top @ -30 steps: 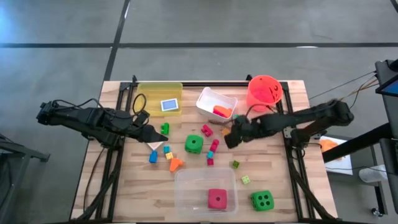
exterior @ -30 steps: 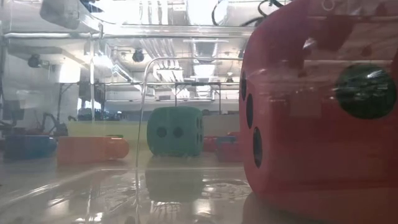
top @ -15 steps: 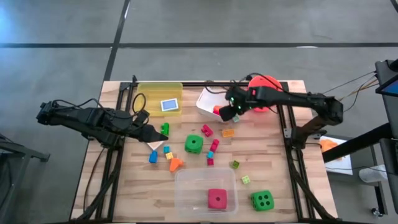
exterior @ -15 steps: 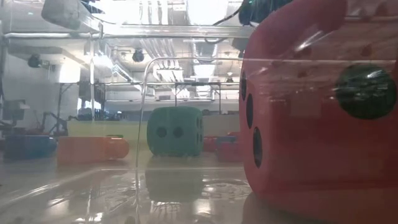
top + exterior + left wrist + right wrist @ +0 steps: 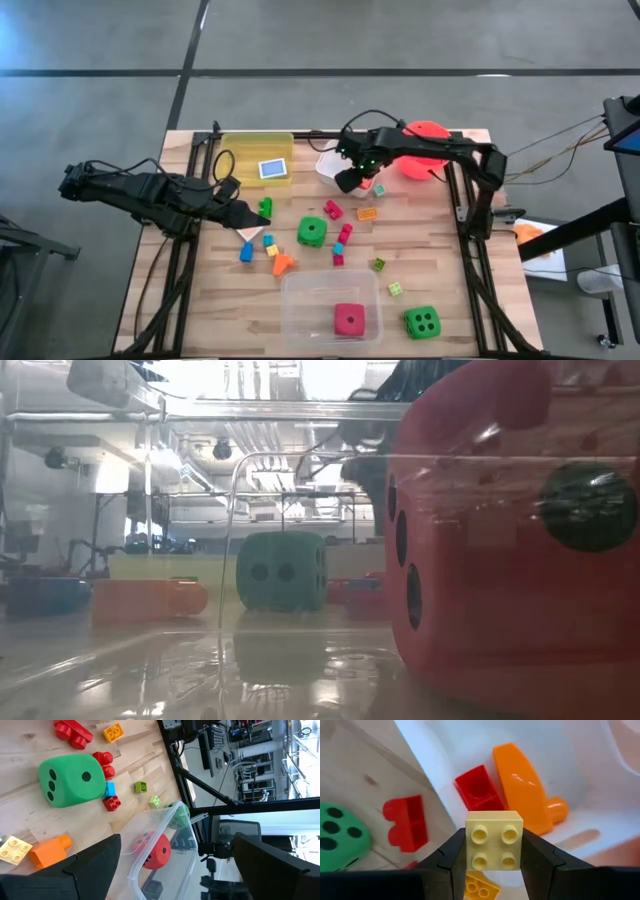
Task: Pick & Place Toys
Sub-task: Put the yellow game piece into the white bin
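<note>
Right gripper with yellow block over white tub

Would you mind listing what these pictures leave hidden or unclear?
- White tub, high view: the right gripper hides its contents.
- Held yellow block, right wrist view: fingers cover its sides.
- Pink die, low view: cut off by the edge.
- Beige tile, high view: partly under the left gripper.

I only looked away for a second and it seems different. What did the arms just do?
The right gripper, shut on a pale yellow block, swung from the middle of the table back to the white tub and now hangs over it. The left gripper stayed open near the yellow tub. The green die, the clear tub with its pink die and the loose blocks did not move.
</note>
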`<state>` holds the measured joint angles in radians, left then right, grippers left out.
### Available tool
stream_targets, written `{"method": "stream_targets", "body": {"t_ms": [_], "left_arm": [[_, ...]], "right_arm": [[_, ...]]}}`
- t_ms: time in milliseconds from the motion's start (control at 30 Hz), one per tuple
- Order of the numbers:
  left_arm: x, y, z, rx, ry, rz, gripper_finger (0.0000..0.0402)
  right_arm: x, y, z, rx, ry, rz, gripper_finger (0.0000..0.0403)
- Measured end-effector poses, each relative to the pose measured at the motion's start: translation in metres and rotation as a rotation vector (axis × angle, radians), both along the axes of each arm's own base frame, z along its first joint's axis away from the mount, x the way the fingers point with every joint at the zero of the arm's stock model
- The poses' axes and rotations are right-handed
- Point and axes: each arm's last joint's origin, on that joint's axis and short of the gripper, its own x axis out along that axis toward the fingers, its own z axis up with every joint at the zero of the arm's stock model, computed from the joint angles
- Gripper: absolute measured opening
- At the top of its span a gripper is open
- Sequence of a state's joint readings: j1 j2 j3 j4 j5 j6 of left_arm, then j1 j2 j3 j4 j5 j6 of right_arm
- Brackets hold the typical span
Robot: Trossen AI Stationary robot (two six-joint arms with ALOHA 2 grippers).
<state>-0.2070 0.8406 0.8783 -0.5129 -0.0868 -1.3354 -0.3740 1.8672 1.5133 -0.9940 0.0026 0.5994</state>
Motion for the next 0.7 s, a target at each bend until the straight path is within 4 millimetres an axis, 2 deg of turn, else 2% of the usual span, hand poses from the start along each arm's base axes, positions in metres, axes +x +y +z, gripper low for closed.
{"method": "stream_targets", "body": {"t_ms": [300, 700], "left_arm": [[0.0, 0.0, 0.0, 0.003, 0.001, -0.001, 0.037], [0.0, 0.0, 0.0, 0.001, 0.002, 0.0, 0.037]], "right_arm": [[-0.004, -0.004, -0.017, 0.007, 0.052, -0.001, 0.013], [-0.013, 0.005, -0.044, 0.054, 0.106, -0.022, 0.013]]}}
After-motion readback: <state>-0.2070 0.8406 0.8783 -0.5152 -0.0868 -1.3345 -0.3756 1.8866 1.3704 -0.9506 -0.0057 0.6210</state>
